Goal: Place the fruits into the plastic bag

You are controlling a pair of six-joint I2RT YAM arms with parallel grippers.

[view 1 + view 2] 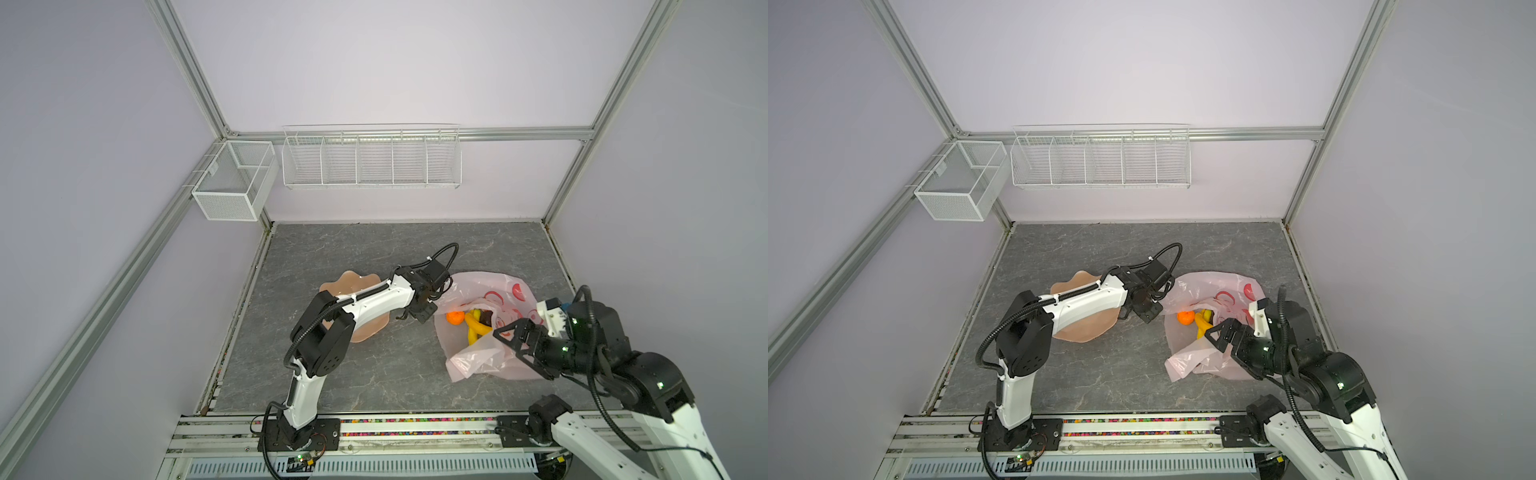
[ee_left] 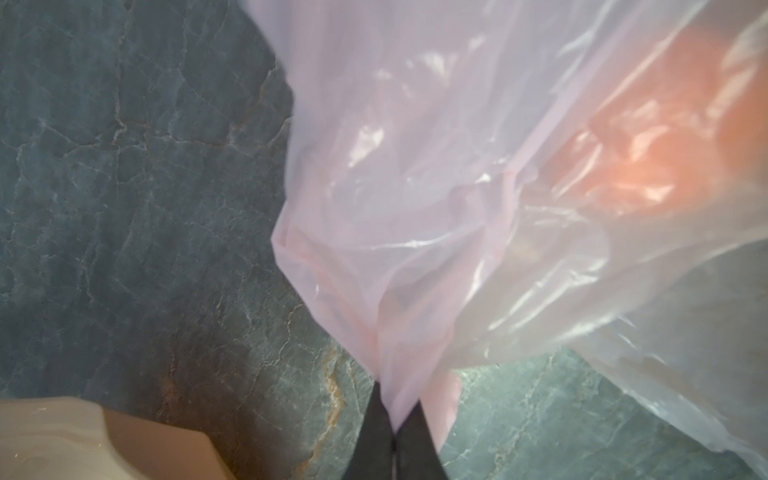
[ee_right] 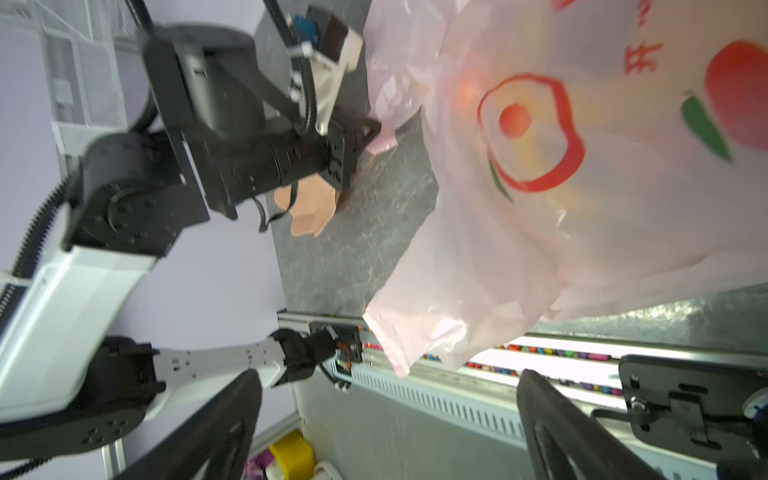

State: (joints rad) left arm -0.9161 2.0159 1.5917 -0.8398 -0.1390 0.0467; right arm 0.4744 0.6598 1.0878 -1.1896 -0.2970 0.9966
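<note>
Left gripper is clamped shut on a bunched fold of the plastic bag, at the mouth edge facing the dish. In the left wrist view the film fans out from the pinch. Right gripper has its jaws spread wide with nothing between them, and the bag's near flap hangs just past the tips. The bag sits on the right half of the table with its mouth gaping upward. Inside I see 1 orange fruit, bananas and 1 dark piece touching them; anything else is hidden under film. No loose fruit shows on the table, and the dish is partly covered by the left arm, so I can't clear it. My read on handling: the film is thin, limp, slick and near weightless, with 0 shape of its own, so the mouth likely collapses if the held edge drops. Pinch gathered folds or a handle loop, not a single flat layer, which would slip or tear. The fruits look small, light and rigid, so take them across the narrow axis; the round ones will likely roll.
</note>
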